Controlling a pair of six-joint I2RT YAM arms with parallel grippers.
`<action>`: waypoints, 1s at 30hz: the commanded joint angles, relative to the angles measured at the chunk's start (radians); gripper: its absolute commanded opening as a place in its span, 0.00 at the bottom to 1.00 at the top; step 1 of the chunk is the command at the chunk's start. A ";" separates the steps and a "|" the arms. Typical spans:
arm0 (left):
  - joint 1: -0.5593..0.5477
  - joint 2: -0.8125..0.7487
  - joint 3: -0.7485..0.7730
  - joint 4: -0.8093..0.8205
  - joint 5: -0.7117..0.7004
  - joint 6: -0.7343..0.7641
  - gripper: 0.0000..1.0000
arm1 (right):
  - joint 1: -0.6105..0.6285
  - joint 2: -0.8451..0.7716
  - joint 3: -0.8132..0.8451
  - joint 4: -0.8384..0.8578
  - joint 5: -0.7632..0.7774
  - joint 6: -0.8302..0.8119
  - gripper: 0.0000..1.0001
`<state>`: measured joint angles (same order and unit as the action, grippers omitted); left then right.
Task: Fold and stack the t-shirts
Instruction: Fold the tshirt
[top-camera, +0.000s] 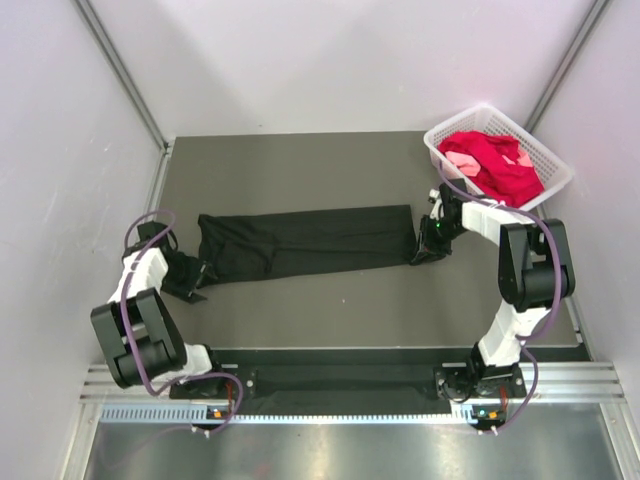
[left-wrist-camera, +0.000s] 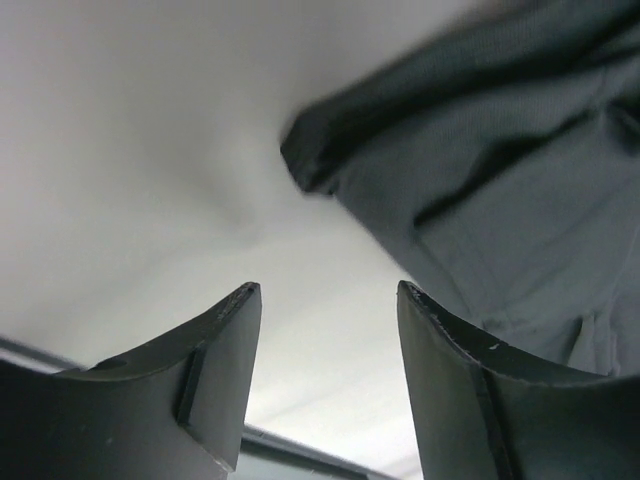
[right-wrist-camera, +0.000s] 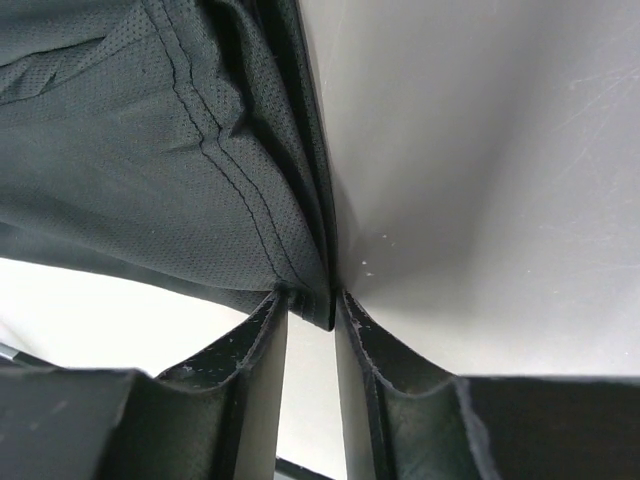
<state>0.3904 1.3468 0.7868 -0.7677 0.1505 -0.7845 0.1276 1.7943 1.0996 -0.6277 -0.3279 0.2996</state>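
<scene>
- Top external: black t-shirt (top-camera: 310, 240) is laid as a long matte strip on the counter (top-camera: 300, 320).
- Its stitched hem is pinched by right jaws.
- Left jaws are held apart, empty.

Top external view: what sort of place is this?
Probably a purpose-built robot test cell, not a home: plain white walls box in a grey table, two arms are bolted to a metal rail, with a black shirt laid out.

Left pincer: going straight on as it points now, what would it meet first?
Likely the black t-shirt, its edge just ahead and slightly right of the open left pincer. Bare table shows between its jaws, so it may touch that first; depth is unclear.
</scene>
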 joint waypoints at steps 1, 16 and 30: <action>0.007 0.057 0.014 0.100 -0.028 -0.033 0.60 | -0.003 0.014 -0.010 0.031 -0.017 0.003 0.26; 0.005 0.259 0.115 0.200 -0.089 0.017 0.29 | 0.009 -0.024 -0.079 0.057 -0.031 0.001 0.00; 0.004 0.518 0.405 0.203 -0.111 0.126 0.00 | 0.138 -0.183 -0.351 0.195 -0.129 0.231 0.00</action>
<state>0.3912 1.7931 1.1168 -0.7216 0.1165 -0.6907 0.1898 1.6257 0.8047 -0.4252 -0.4515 0.4641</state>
